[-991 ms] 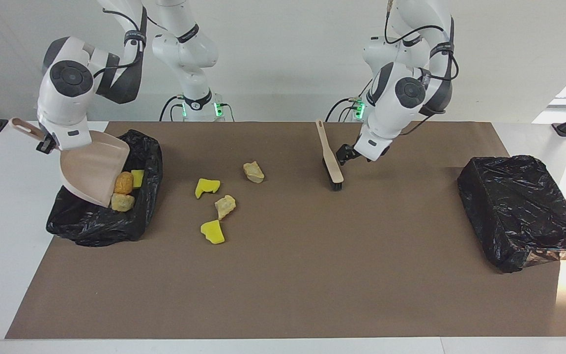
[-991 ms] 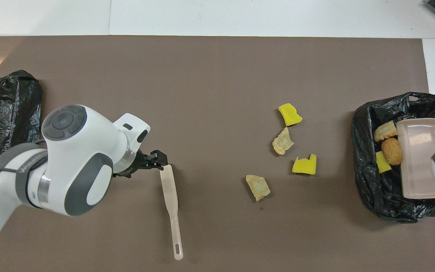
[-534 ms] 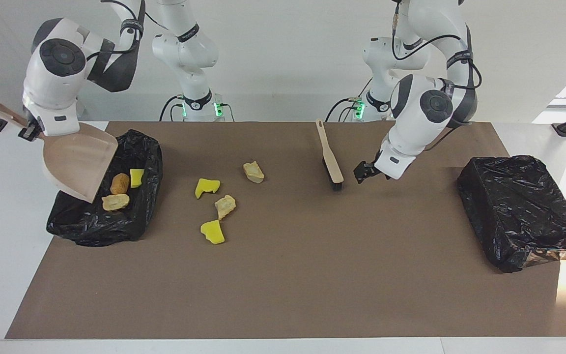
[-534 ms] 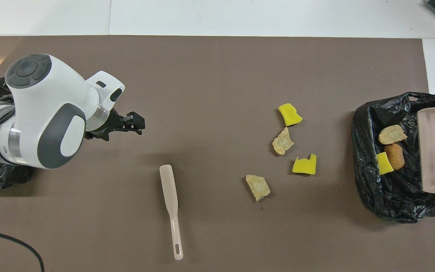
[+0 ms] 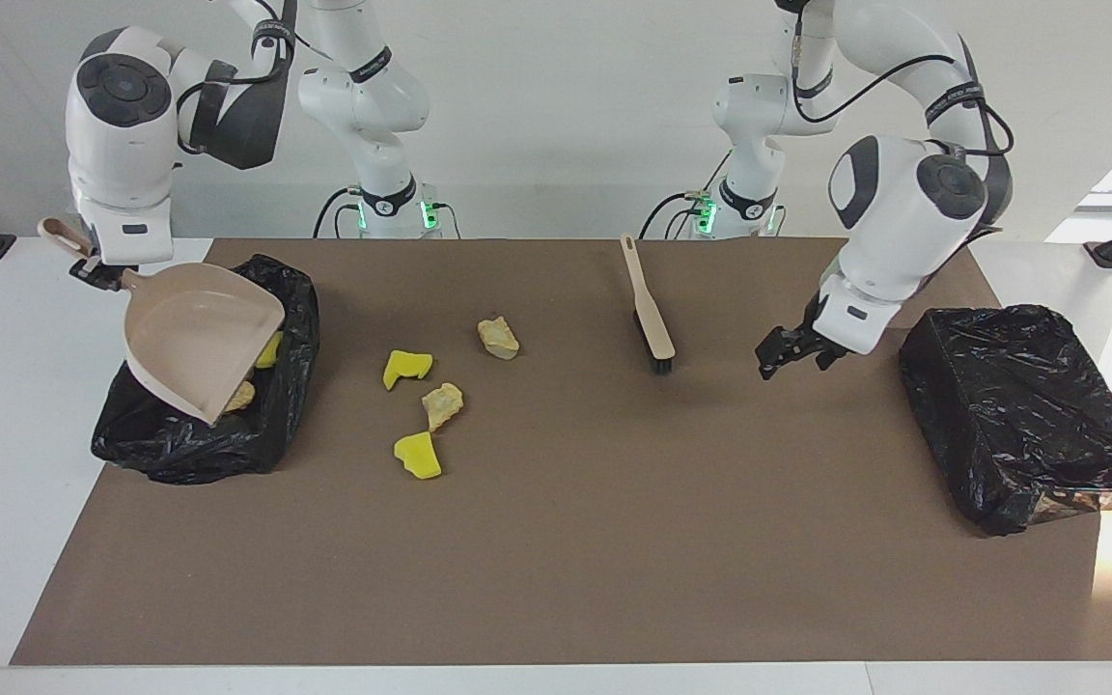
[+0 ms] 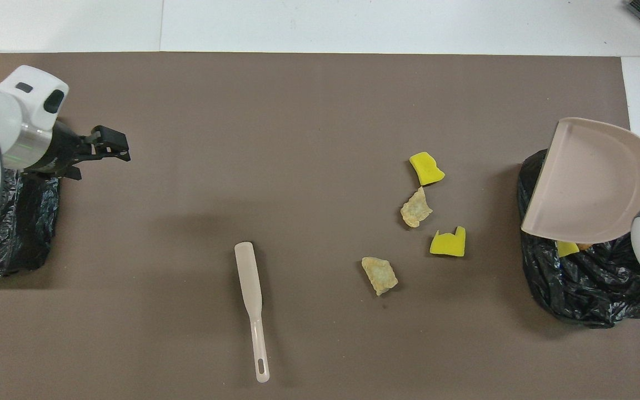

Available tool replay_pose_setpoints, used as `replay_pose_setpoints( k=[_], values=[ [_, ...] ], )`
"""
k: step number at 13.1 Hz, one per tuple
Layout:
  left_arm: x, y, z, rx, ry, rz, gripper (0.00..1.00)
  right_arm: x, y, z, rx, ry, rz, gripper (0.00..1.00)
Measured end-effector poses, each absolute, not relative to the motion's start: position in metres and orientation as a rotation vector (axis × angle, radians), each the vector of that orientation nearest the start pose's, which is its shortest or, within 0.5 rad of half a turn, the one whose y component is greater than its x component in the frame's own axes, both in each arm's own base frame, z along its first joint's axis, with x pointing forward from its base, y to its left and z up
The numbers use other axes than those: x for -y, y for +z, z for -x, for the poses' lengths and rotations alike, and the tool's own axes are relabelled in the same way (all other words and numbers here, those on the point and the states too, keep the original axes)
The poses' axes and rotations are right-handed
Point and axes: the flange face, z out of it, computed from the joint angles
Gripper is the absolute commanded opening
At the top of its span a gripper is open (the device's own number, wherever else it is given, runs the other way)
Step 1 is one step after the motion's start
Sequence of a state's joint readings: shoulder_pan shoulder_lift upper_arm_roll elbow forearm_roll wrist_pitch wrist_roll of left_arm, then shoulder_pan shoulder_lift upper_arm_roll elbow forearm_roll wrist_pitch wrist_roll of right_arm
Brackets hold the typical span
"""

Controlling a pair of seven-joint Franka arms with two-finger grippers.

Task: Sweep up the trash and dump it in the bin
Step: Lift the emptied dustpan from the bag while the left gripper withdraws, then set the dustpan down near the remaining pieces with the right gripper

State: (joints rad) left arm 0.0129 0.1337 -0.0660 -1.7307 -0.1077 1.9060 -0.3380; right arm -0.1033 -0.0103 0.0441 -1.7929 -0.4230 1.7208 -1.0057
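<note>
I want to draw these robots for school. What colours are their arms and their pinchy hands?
Both arms are glossy white with rounded shells and dark grey round caps at the joints. Black cables loop along the upper parts, and a black band with small lettering wraps each arm. Green lights glow at the bases. The left gripper is black and angular, below a white wrist block. The right gripper is black too.

Brush (image 5: 648, 307) beside trash (image 5: 424, 392).
</note>
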Motion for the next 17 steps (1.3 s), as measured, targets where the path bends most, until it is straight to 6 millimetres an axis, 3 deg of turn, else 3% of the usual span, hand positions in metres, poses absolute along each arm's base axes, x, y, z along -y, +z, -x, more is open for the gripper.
replay_pose_setpoints(
  k=[2,3,6,9,11,14,17],
  values=[
    [0.005,0.499,-0.607,0.599,-0.023,3.201,1.0,0.027,0.542,-0.555,1.445,0.332,3.095,0.0],
    [-0.003,0.497,-0.604,0.61,0.016,3.195,1.0,0.004,0.54,-0.555,1.351,0.285,3.123,0.0],
    [0.01,0.507,-0.596,0.562,0.048,3.202,1.0,-0.074,0.524,-0.555,1.025,0.199,3.194,0.0],
    [0.022,0.529,-0.589,0.245,-0.024,3.245,1.0,-0.143,0.493,-0.565,0.672,0.121,3.207,0.0],
    [0.013,0.547,-0.589,0.092,-0.093,3.248,1.0,-0.184,0.476,-0.583,0.516,0.096,3.21,0.0],
    [-0.009,0.575,-0.586,0.037,-0.149,3.239,1.0,-0.247,0.457,-0.607,0.27,0.072,3.183,0.0],
    [-0.006,0.601,-0.569,-0.013,-0.152,3.234,1.0,-0.337,0.443,-0.607,0.111,0.031,3.167,0.0]
  ],
)
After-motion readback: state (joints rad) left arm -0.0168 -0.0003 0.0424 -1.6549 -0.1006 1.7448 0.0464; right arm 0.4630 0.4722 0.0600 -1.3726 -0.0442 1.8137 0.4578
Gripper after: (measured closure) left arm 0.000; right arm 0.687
